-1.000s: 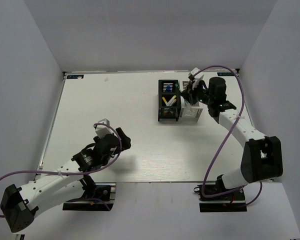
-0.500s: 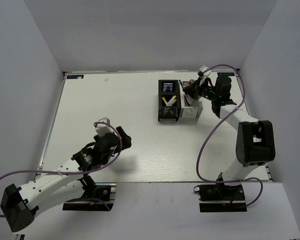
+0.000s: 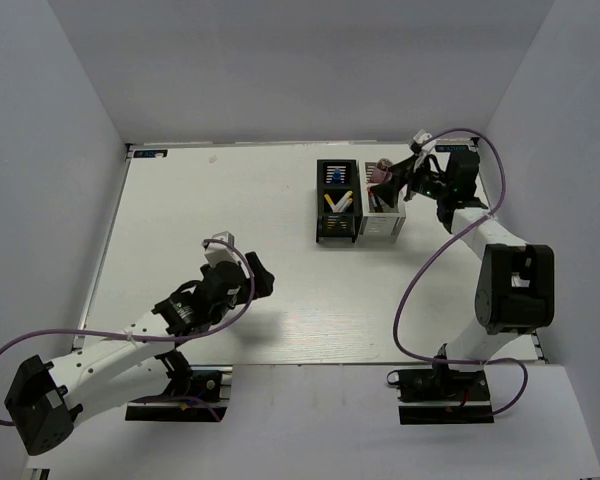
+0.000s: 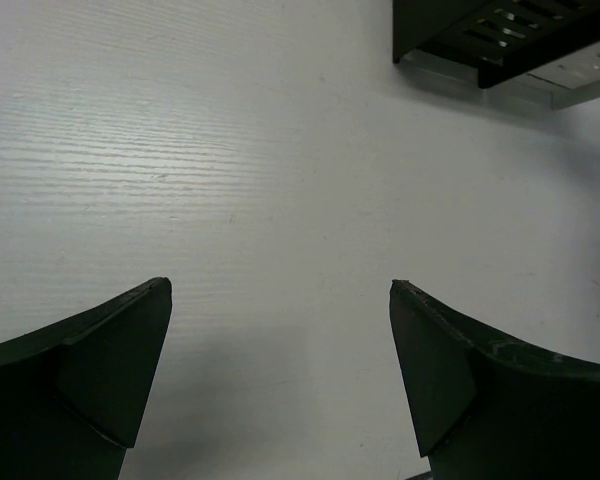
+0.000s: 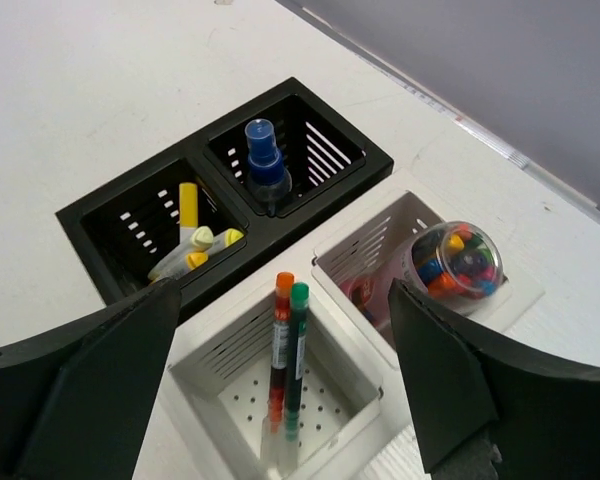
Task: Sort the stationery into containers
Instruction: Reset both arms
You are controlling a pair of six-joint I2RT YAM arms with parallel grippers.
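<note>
While both jaws gape empty, two pens [image 5: 282,340] stand upright in white organiser [image 5: 230,345].

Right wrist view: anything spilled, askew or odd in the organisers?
The clear tub leans askew. Black slatted organiser holds a blue-capped clear bottle and leaning yellow-tipped white markers; white slatted organiser holds two upright pens, orange- and green-capped, and a clear tub of coloured pieces.

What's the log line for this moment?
left fingers open, empty, over table | right fingers open, empty, above white organiser | black organiser: bottle, yellow-tipped pens | white organiser: two pens, jar
</note>
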